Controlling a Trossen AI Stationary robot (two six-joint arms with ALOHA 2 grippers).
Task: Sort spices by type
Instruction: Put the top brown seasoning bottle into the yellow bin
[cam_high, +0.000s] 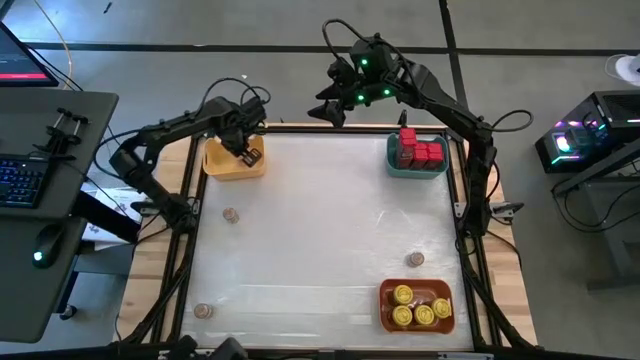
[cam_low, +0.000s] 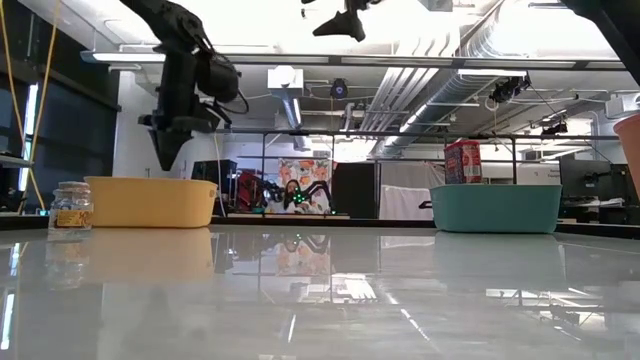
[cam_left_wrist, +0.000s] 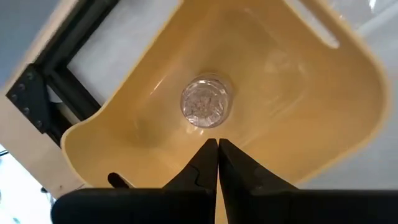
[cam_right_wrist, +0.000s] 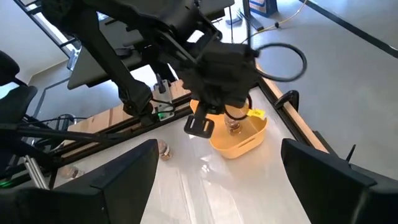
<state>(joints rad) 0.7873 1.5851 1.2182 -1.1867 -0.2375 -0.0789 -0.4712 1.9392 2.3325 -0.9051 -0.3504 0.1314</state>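
Note:
The yellow bin stands at the table's far left with one small clear jar upright on its floor. My left gripper hangs shut just above that bin, pointing down, clear of the jar; the low view shows the left gripper over the bin's rim. Three small tan jars lie loose on the table. Red tins fill the teal bin. Yellow-lidded jars sit in the orange bin. My right gripper waits open, high over the far edge.
The table's middle is bare white surface. A black frame runs along the table's edges. A desk with a keyboard stands beyond the left side.

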